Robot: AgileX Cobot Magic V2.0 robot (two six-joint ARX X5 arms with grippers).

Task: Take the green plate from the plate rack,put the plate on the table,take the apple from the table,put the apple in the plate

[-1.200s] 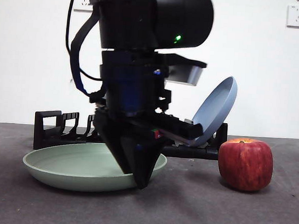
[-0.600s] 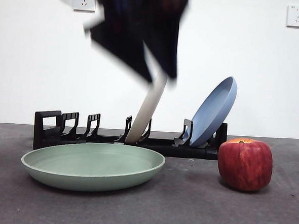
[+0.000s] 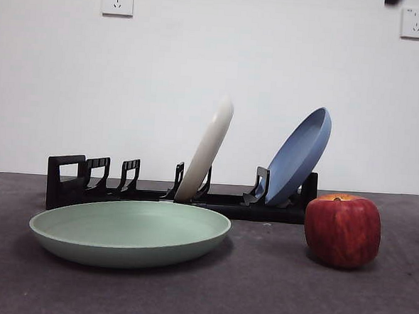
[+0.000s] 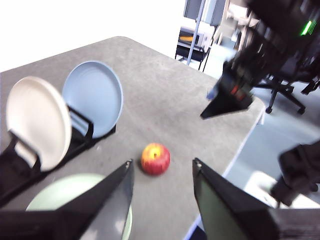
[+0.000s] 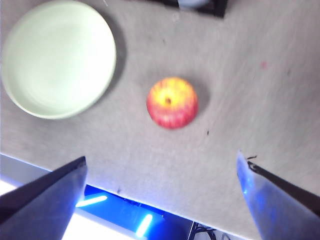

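Note:
The green plate [image 3: 129, 232] lies flat on the table [image 3: 258, 295], in front of the plate rack [image 3: 72, 184]. The apple [image 3: 342, 230] stands on the table to the plate's right, apart from it. My left gripper [image 4: 162, 200] is open and empty, high above the table, and looks down on the apple [image 4: 155, 158] and the green plate [image 4: 55, 195]. My right gripper [image 5: 160, 200] is wide open and empty, high above the apple [image 5: 171, 102], with the green plate [image 5: 57, 57] beside it. The right arm also shows in the left wrist view [image 4: 235, 92].
A cream-white plate [image 3: 208, 148] and a blue plate [image 3: 300, 155] lean upright in the rack. Only a black tip [image 3: 393, 0] of an arm shows at the top right of the front view. The table's edge [image 5: 125, 192] runs close to the apple.
The arm that stood low at the green plate has risen out of the front view. The plate stays flat on the table. The apple has not moved.

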